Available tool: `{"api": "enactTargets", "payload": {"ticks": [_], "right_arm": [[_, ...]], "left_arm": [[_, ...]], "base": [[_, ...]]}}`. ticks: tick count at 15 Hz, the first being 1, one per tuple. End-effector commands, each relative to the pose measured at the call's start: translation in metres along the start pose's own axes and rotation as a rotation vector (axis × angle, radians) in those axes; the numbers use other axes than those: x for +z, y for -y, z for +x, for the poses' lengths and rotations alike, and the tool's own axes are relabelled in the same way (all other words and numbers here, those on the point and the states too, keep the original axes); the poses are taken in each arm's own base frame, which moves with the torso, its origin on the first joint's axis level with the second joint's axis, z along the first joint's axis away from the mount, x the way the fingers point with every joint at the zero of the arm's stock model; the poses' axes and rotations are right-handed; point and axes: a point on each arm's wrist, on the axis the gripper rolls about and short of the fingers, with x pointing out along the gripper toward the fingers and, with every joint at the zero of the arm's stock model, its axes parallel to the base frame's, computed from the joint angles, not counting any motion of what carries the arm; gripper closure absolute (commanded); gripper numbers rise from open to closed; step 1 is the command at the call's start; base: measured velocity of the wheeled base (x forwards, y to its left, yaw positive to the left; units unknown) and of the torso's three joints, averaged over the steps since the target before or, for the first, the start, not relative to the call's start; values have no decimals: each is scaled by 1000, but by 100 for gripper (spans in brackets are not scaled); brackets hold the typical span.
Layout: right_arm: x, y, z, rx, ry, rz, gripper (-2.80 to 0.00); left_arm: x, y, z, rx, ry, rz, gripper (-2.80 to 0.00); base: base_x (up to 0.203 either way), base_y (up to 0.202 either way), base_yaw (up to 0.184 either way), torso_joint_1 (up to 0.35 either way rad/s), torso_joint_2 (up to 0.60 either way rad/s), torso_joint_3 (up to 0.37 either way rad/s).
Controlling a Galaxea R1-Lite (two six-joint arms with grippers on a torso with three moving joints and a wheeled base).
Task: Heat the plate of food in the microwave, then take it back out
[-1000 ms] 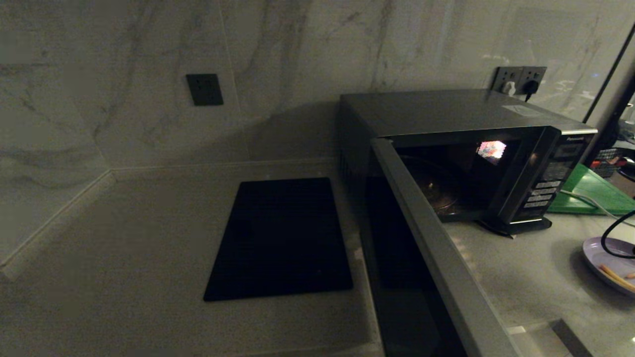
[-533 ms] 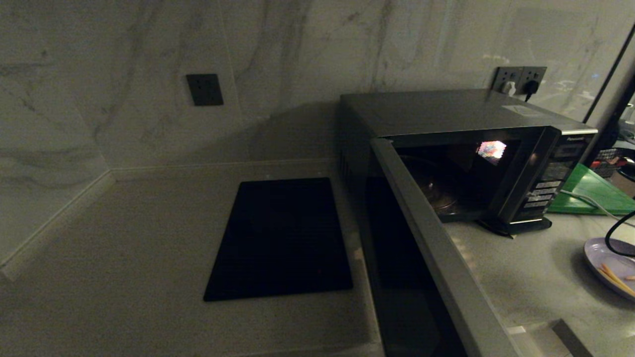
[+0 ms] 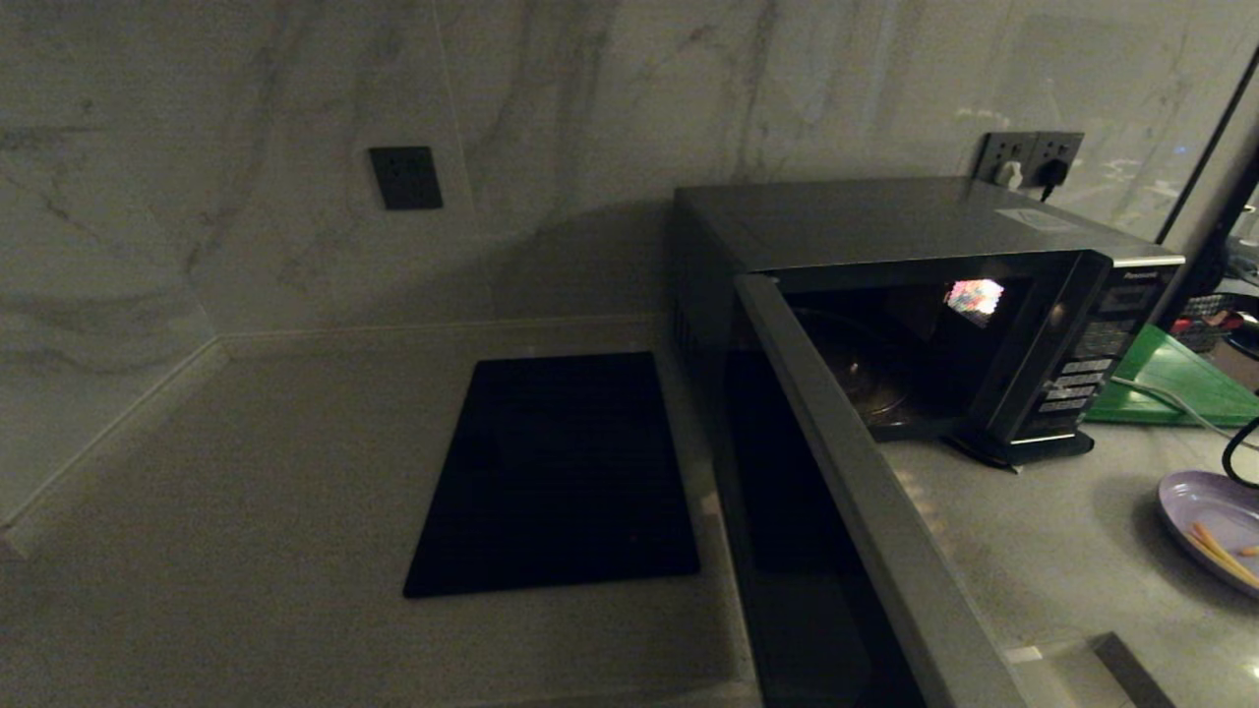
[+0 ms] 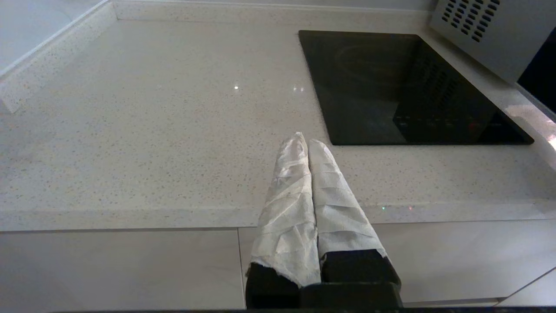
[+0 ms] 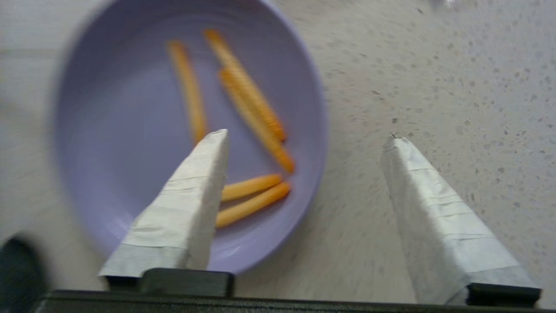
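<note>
Two fingers of right hand (image 5: 306, 137) now spread wide above plate of food (image 5: 130, 143), released, left hand (image 4: 302, 140) pinched shut

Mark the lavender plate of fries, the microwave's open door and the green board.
Round lavender plate of fries (image 5: 130, 130), right wrist view, bare centre.
Silver-grey microwave door (image 3: 866, 511), head view, top edge.
Flat green board (image 3: 1175, 379), head view, upper face.

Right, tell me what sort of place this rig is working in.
Most likely a home-style kitchen. A microwave with its door swung open stands on a speckled stone countertop, beside a flat black cooktop panel set into it, and marble-look wall tiles carry power sockets.
</note>
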Motion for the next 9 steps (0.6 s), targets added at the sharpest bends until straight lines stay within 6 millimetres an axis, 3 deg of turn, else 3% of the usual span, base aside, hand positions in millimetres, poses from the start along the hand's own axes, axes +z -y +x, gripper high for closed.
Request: {"api": "enactTargets", "payload": {"ticks": [1,3,5,9], "right_arm": [[20,3,-41,110,37,39,-280],[36,9,-81,208,82,8,-280],[42,18,-119,297,133,-145,-280],[20,27,-191,522,189,-394,-280]], "left_arm": [[0,0,0,1,-1,-1,0],[0,0,0,2,-1,-1,0],[0,0,0,1,-1,-1,0],[0,0,0,1,-1,-1,0]], "base": [[0,0,0,0,0,0],[0,0,0,0,0,0],[0,0,0,0,0,0],[0,0,0,0,0,0]]}}
